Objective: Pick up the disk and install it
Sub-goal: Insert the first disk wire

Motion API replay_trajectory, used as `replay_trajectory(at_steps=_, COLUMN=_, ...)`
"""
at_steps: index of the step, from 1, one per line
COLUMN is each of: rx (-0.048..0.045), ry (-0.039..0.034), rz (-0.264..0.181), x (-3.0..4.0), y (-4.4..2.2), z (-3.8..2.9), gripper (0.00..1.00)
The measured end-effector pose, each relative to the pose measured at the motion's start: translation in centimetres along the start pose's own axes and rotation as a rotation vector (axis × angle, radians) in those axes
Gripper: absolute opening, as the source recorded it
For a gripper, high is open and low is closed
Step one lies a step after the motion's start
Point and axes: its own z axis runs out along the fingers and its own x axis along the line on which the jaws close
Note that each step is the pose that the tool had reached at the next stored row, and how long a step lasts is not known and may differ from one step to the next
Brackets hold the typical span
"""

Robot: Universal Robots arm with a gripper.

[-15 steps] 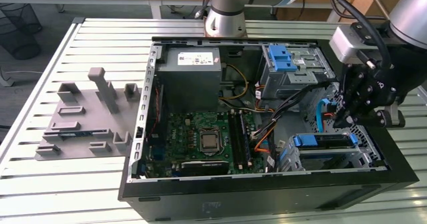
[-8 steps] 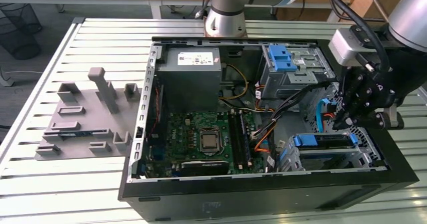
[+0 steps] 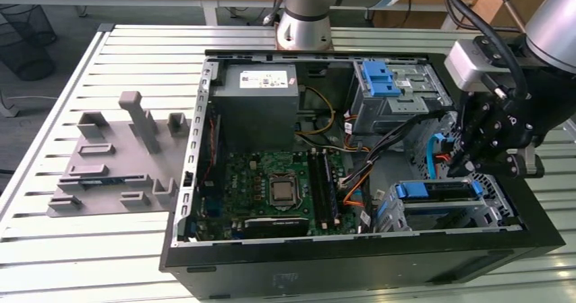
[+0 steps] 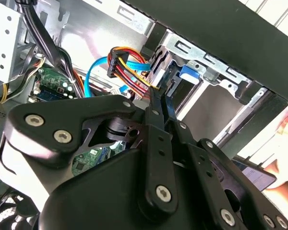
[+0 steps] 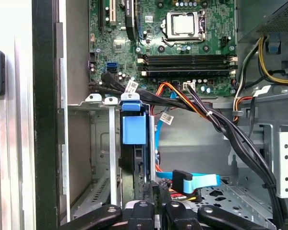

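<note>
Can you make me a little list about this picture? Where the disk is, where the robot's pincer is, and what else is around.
place: open computer case on a slatted metal table
disk: in the metal drive cage, its blue frame showing
pincer: down inside the case, just above the disk
nearby: green motherboard, cable bundle
beside the case: grey parts holder

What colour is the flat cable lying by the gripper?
Light blue cable, clearest in the first wrist view.

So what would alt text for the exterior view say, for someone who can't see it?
A robot arm's black gripper hangs inside an open computer case, just above a drive cage holding a blue-framed disk. The motherboard lies exposed.
</note>
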Motion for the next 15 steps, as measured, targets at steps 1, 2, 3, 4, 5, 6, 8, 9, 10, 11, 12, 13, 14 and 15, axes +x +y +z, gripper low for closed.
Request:
replay_trajectory(at_steps=1, rx=-0.0003, ry=0.0001, rz=0.002, x=0.08, y=-0.01, z=0.04, gripper=0.16)
replay_trajectory(at_steps=2, rx=-0.0007, ry=0.0000, rz=0.004, x=0.16, y=-0.03, z=0.10, gripper=0.16)
replay_trajectory(at_steps=3, rx=-0.0009, ry=-0.0002, rz=0.005, x=0.19, y=-0.03, z=0.15, gripper=0.16)
replay_trajectory(at_steps=4, rx=-0.0009, ry=-0.0001, rz=0.006, x=0.22, y=-0.03, z=0.19, gripper=0.16)
replay_trajectory(at_steps=5, rx=-0.0010, ry=0.0000, rz=0.006, x=0.26, y=-0.04, z=0.27, gripper=0.16)
replay_trajectory(at_steps=6, rx=-0.0010, ry=0.0001, rz=0.006, x=0.28, y=-0.04, z=0.35, gripper=0.16)
replay_trajectory(at_steps=8, rx=-0.0009, ry=0.0001, rz=0.006, x=0.30, y=-0.04, z=0.46, gripper=0.16)
replay_trajectory(at_steps=9, rx=-0.0010, ry=0.0001, rz=0.006, x=0.33, y=-0.05, z=0.49, gripper=0.16)
replay_trajectory(at_steps=10, rx=-0.0010, ry=0.0001, rz=0.006, x=0.38, y=-0.05, z=0.51, gripper=0.16)
replay_trajectory(at_steps=11, rx=-0.0010, ry=0.0001, rz=0.006, x=0.44, y=-0.05, z=0.53, gripper=0.16)
replay_trajectory(at_steps=12, rx=-0.0012, ry=0.0000, rz=0.006, x=0.50, y=-0.05, z=0.57, gripper=0.16)
replay_trajectory(at_steps=13, rx=-0.0015, ry=0.0000, rz=0.006, x=0.56, y=-0.06, z=0.61, gripper=0.16)
replay_trajectory(at_steps=14, rx=-0.0017, ry=0.0001, rz=0.006, x=0.61, y=-0.06, z=0.63, gripper=0.16)
replay_trajectory(at_steps=15, rx=-0.0020, ry=0.0000, rz=0.005, x=0.63, y=-0.07, z=0.67, gripper=0.16)
